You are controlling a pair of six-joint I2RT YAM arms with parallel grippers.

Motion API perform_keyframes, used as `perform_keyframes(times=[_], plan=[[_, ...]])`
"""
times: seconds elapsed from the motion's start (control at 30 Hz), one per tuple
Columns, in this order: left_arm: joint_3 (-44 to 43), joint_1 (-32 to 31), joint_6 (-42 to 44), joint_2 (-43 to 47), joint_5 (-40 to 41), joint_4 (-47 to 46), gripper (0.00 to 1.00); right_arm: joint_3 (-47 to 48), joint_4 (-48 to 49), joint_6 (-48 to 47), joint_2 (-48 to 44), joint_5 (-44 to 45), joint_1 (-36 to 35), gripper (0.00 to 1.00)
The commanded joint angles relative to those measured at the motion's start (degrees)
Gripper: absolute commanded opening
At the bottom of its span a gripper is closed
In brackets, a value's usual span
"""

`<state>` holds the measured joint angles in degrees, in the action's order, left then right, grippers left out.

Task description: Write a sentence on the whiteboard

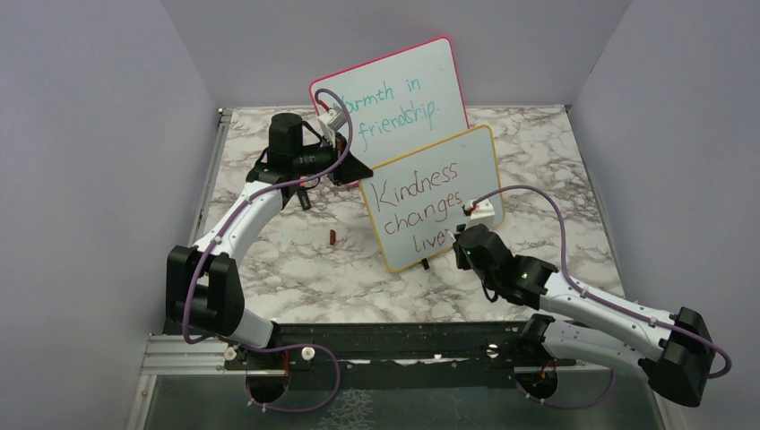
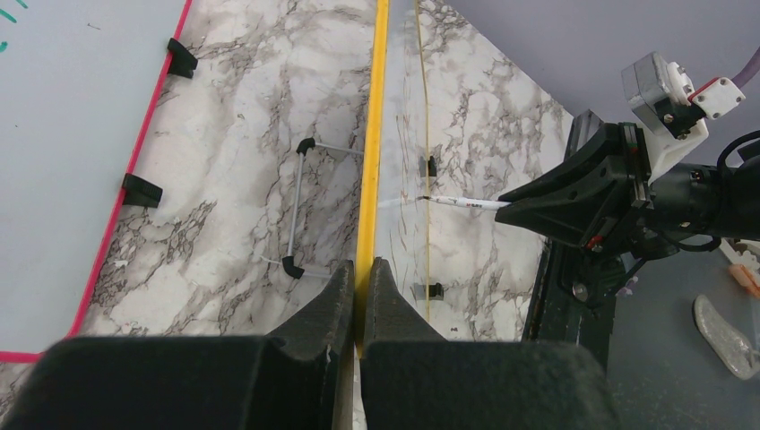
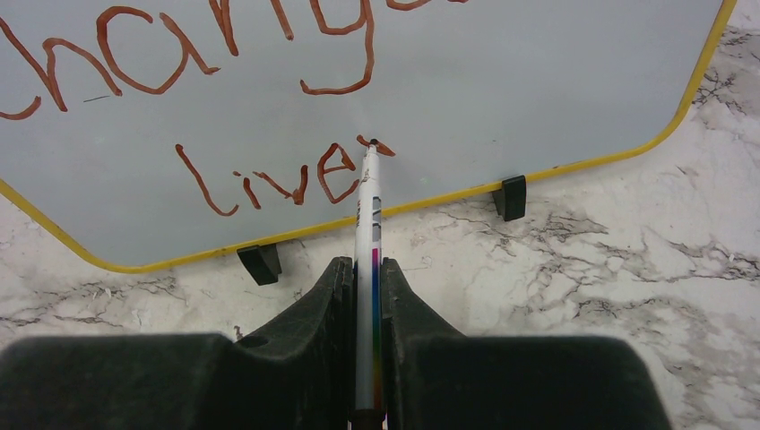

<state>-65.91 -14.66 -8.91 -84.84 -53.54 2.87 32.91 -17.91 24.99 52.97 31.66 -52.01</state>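
The yellow-framed whiteboard (image 1: 435, 193) stands tilted on the marble table. On it is the reddish-brown sentence (image 1: 419, 204): "Kindness changes live", with the start of another letter after it. My left gripper (image 1: 351, 168) is shut on the board's yellow edge (image 2: 369, 179) at its upper left. My right gripper (image 1: 462, 240) is shut on a white marker (image 3: 368, 224). The marker tip touches the board just right of "live" (image 3: 269, 184), at a short fresh stroke. In the left wrist view the marker (image 2: 466, 202) meets the board's face from the right.
A pink-red-framed board (image 1: 394, 98) with teal writing "Warmth in friendship." stands behind the yellow one. A small red cap (image 1: 332, 236) lies on the table left of the whiteboard. The board's black feet (image 3: 512, 197) rest on the marble. Grey walls close the table.
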Motion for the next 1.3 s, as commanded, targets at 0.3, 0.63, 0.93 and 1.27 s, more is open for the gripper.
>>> perform_keyframes(times=[0.3,0.63,0.93,1.27], plan=[[0.6,-1.7,1.8,-2.6,1.3,5.0,0.0,-0.4,1.4,0.2,0.0,-3.4,0.2,0.01],[0.6,-1.7,1.8,-2.4,1.5,5.0,0.0,-0.5,-0.5,1.3,0.3,-2.8,0.2,0.01],[0.7,-1.7,1.8,-2.4,1.5,5.0,0.0,-0.4,-1.6,2.1,1.5,-3.5,0.2,0.01],[0.6,-1.7,1.8,-2.4,1.4,5.0,0.0,0.3,-5.0,4.9,2.5,0.8,0.2,0.01]])
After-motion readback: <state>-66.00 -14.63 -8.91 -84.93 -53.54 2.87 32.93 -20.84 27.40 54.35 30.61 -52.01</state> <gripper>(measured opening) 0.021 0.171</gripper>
